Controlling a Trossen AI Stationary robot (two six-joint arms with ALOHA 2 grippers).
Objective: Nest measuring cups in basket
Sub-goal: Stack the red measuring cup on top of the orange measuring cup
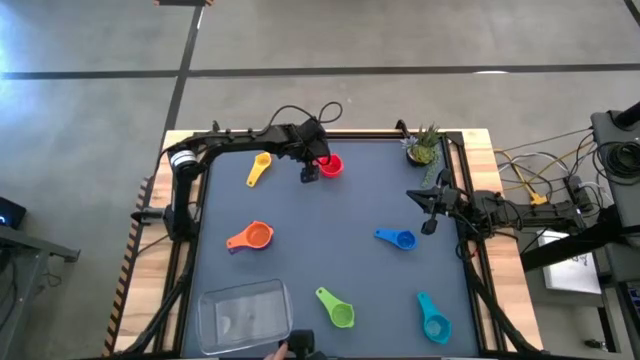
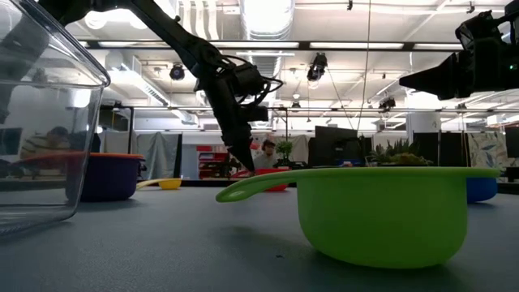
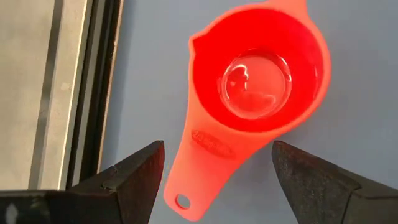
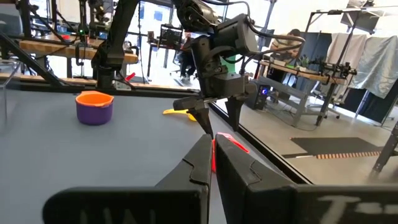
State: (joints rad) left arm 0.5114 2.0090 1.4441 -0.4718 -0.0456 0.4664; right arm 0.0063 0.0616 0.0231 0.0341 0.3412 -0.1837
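Basket (image 1: pixel 243 316), clear, sits at the tabletop's (image 1: pixel 330 240) lower left; the red measuring cup (image 1: pixel 331 165) lies top centre, handle between the left pincer's (image 1: pixel 310 172) part-open, empty fingers. Right pincer (image 1: pixel 428 207), mid-right, is closed, empty.

Small potted plant (image 1: pixel 423 147) at table's (image 1: pixel 300 205) far right corner; cables (image 1: pixel 545 180) beyond right edge.

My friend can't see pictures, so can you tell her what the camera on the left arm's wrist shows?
A red measuring cup lies on the blue-grey table, seen from straight above, with its short handle pointing toward the camera. The left gripper hangs open over it, one dark finger on each side of the handle, not touching it. The table's edge runs along one side.
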